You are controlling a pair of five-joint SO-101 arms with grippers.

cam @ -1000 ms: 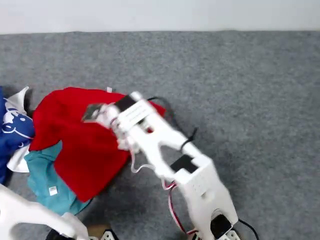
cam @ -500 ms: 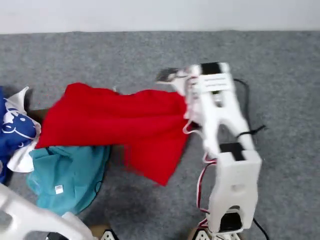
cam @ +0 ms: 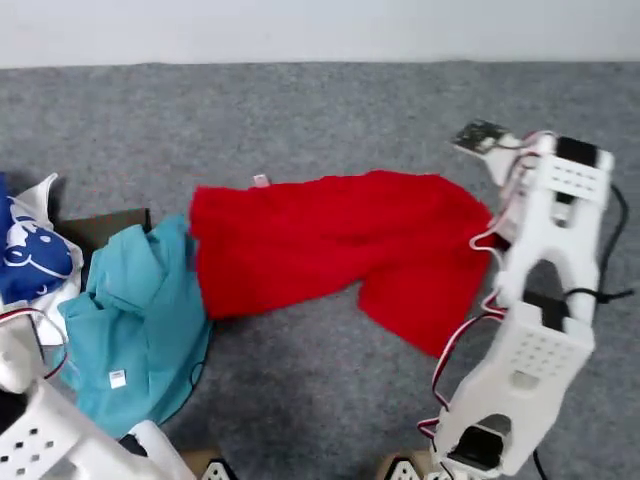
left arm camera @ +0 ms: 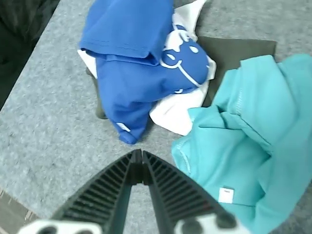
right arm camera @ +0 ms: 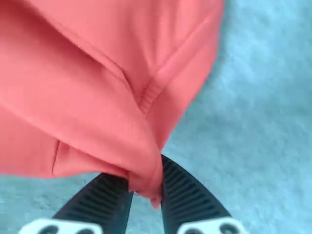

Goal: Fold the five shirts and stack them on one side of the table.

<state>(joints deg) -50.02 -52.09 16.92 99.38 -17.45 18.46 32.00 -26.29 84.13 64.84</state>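
Looks like a robotics lab bench or somebody's hobby test rig, not a real laundry spot. The desk is covered edge to edge in grey felt-like matting, with a plain white wall behind it. Two white plastic arms, the right arm and the left arm, sit at the near edge with loose wires hanging out.

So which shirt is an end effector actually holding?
The red shirt: the right end effector is shut on its edge. The teal shirt and blue shirt lie free.
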